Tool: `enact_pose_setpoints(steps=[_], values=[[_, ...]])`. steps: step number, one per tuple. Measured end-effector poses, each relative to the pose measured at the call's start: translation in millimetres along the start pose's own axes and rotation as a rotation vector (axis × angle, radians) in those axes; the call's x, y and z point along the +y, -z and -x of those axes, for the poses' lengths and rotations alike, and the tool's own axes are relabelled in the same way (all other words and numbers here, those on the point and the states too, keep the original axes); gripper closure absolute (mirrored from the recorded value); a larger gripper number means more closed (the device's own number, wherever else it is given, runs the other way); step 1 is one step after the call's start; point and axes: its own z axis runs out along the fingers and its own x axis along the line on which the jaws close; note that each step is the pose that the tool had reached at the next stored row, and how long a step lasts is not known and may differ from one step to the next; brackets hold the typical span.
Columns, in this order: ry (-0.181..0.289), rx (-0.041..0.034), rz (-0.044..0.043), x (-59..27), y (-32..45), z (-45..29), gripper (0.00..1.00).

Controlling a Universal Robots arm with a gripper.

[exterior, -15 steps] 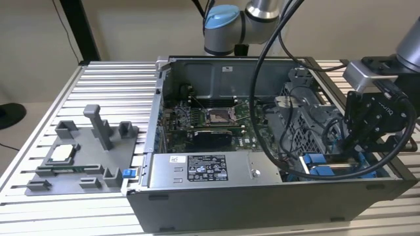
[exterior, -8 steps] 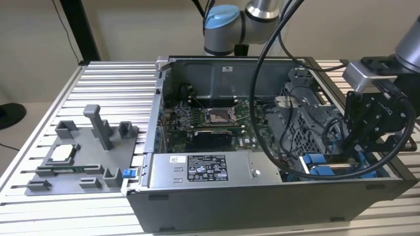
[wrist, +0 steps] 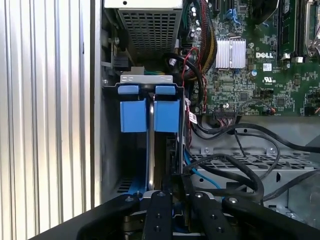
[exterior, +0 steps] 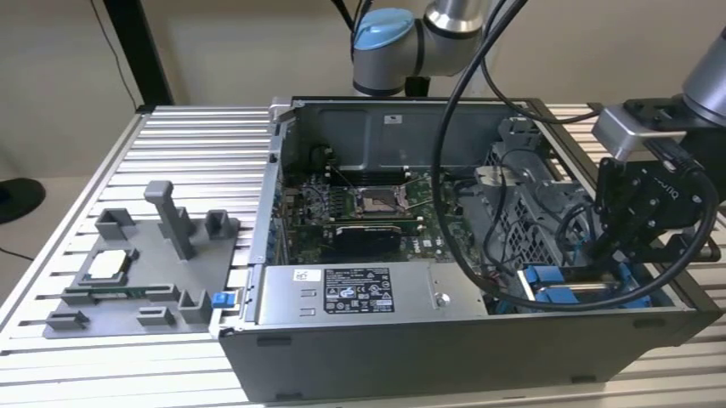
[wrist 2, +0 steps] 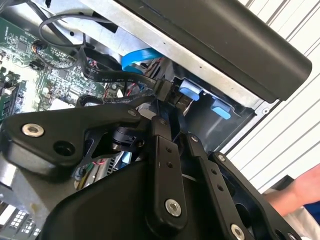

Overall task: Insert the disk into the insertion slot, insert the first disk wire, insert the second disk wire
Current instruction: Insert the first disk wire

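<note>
Close to the wrist cameras, the black gripper (wrist: 177,192) hangs inside an open computer case (exterior: 454,357), its jaws set narrow on the black connector (wrist 2: 170,96) of a flat black wire (wrist 2: 120,77). Just beyond the tips, in the first wrist view, the disk (wrist: 166,116) stands end-on in the insertion slot (wrist: 109,150), showing mainly the bright blue tabs of its carrier. A second blue carrier (wrist: 133,115) stands just beside it. A thin blue cable (wrist: 200,172) and several black cables (wrist: 230,131) loop near the jaws. Farther in lie a perforated grey cage (wrist: 150,30) and the green circuit board (wrist: 270,60) with its finned silver heatsink (wrist: 231,53). In the second wrist view, a person's hand (wrist 2: 300,192) shows outside the case, near the ribbed metal surface (wrist 2: 295,125).

In the exterior view, the case stands on that surface, with the gripper (exterior: 621,259) low in its near corner on the exterior view's right, over the blue carriers. A grey box with a black-and-white label (exterior: 352,293) lies along the near wall, with the board behind it. The arm's blue-capped joint (exterior: 386,38) rises at the back. On the exterior view's left, apart from the case, a grey fixture (exterior: 136,272) rests on the slats.
</note>
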Motion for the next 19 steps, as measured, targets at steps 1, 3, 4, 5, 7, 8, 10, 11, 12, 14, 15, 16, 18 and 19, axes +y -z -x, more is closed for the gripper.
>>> enact_pose_setpoints(steps=[1, 3, 4, 5, 7, 8, 10, 11, 12, 14, 15, 16, 18, 19], values=[[0.0, -0.0002, 0.0, 0.0, 0.0, 0.0, 1.0], [0.001, -0.0003, -0.0003, -0.1, -0.1, 0.0, 1.0], [0.001, -0.0003, -0.0006, -0.1, -0.1, 0.0, 1.0], [0.001, -0.0006, -0.001, -0.2, -0.3, 0.1, 1.0], [0.002, -0.0005, -0.0012, -0.2, -0.9, 0.1, 1.0], [0.002, -0.0003, -0.0012, -0.2, -1.2, 0.1, 1.0], [0.002, -0.0001, -0.0013, -0.2, -2.2, 0.0, 1.0], [0.002, -0.0003, -0.0013, -0.2, -3.0, 0.0, 1.0], [0.002, -0.0002, -0.0013, -0.3, -3.9, 0.0, 1.0], [0.002, 0.0003, -0.0013, -0.3, -5.8, 0.0, 1.0], [0.002, 0.0007, -0.0013, -0.4, -6.8, 0.0, 1.0], [0.002, 0.001, -0.0013, -0.4, -7.6, -0.1, 1.0], [0.002, 0.0005, -0.0013, -0.5, -9.1, 0.0, 1.0], [0.002, 0.0, -0.0013, -0.5, -9.4, -0.1, 1.0]])
